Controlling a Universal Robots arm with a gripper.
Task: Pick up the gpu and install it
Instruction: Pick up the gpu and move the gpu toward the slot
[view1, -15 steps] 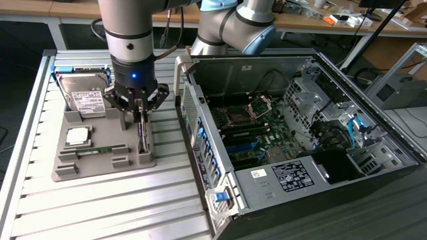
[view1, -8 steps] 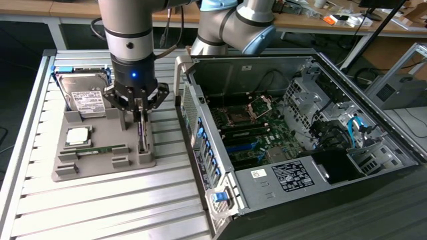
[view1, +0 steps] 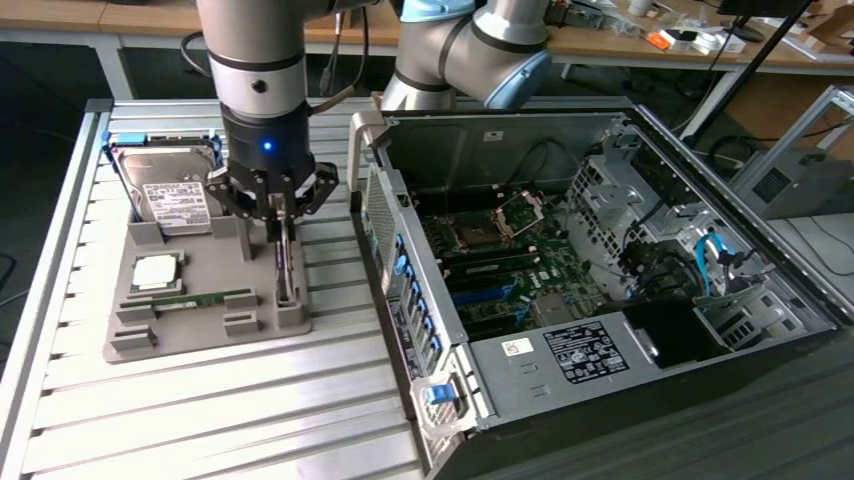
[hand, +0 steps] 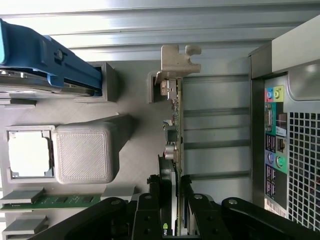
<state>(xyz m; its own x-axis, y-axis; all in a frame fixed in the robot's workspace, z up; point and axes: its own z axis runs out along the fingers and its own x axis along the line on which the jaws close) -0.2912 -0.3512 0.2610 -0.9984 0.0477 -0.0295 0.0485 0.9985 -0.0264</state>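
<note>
A ribbed metal worktop carries a grey moulded tray towards its edge on the exterior view's left. At the tray's far left corner a silver hard drive with a white label sits in a blue carrier. In front of it a square processor lies flat in its pocket. Nearer still, a narrow green memory stick rests in a groove across the tray. A blocky grey post stands up from the tray's middle.

Just past that post, along the tray's edge on the exterior view's right, the gpu stands on its long edge in a slot. Its silver end bracket is at the hard-drive end of the tray. The arm comes straight down here, and the tool is set over the card's upper edge. The card is seated in the tray, not lifted. The tool is clamped on the card.

Beyond the tray's right edge, at the worktop's edge on that side, the computer case lies with its side panel off. The motherboard inside faces up, and the rear ports face the tray.
</note>
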